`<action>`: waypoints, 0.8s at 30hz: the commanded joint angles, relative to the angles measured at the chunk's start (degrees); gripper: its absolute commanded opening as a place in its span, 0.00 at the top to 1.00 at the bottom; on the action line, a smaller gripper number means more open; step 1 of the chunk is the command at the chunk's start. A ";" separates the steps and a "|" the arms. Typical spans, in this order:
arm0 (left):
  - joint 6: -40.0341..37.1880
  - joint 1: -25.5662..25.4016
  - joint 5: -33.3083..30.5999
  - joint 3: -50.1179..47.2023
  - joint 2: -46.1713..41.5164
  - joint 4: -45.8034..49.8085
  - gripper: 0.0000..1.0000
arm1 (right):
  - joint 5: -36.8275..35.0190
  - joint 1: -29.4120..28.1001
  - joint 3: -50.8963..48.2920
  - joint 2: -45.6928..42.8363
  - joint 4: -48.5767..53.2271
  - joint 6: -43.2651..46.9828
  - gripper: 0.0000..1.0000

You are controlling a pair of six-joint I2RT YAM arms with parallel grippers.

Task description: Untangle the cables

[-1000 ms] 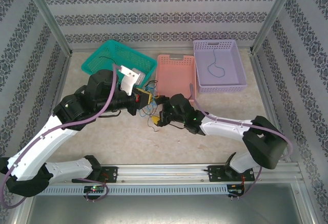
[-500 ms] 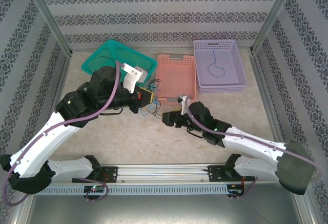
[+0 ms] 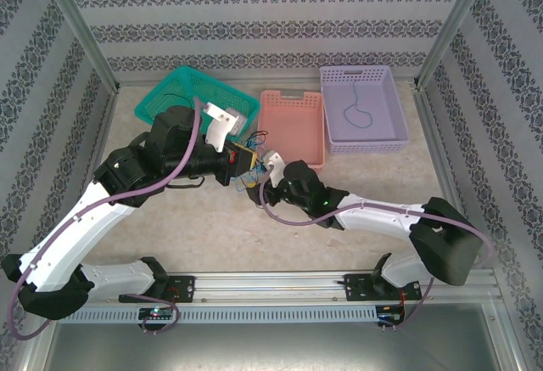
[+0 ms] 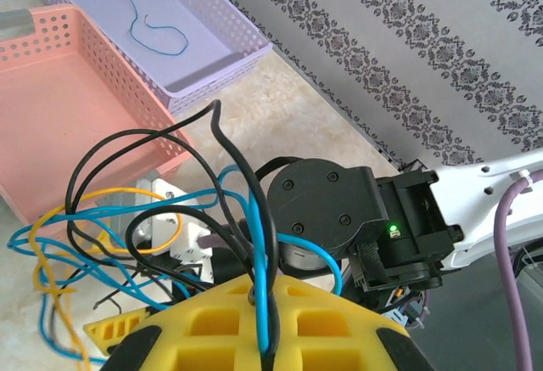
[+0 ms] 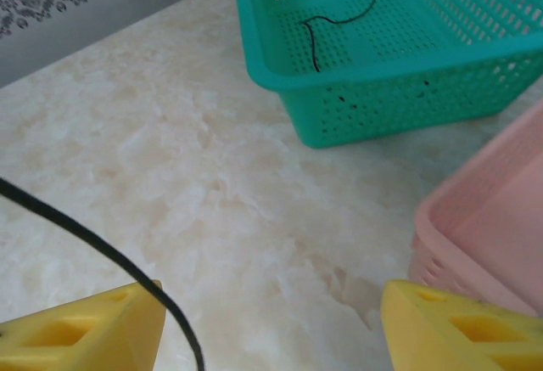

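Bunching in clamped L tool [image 4: 263,307], cables [image 4: 252,186] cross spread R tool [image 5: 271,324].

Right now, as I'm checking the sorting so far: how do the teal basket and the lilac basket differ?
The teal basket holds a black cable; the lilac basket holds a blue cable. The teal basket sits turned at an angle, the lilac basket square to the back wall. Both are perforated plastic with a loose cable inside.
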State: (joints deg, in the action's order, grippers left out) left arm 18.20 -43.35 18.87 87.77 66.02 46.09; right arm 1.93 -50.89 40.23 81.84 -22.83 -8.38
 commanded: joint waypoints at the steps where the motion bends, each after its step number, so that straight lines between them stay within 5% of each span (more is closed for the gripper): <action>1: -0.04 0.86 0.59 1.79 -0.93 1.34 1.00 | -1.45 -0.58 2.25 2.00 -4.58 0.23 0.40; 6: -0.03 1.43 -0.05 1.86 -1.51 2.16 1.00 | -3.14 -0.35 3.84 3.50 -4.78 -1.67 0.81; 12: 0.56 1.96 -6.28 2.19 -1.95 4.87 1.00 | -4.47 1.08 1.51 -0.33 -2.63 -5.37 1.00; 17: 1.98 2.95 -14.61 1.82 -2.14 8.72 1.00 | -5.43 4.10 -1.90 -7.88 3.33 -10.23 1.00; 24: 5.14 4.18 -24.35 -4.48 -0.22 17.53 0.95 | -15.77 6.52 -1.23 -23.49 25.60 -13.15 1.00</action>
State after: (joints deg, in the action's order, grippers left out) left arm 20.93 -39.94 0.45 86.56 64.97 56.40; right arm -8.12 -45.17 38.54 62.15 -8.29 -18.90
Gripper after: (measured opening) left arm 0.062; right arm 0.057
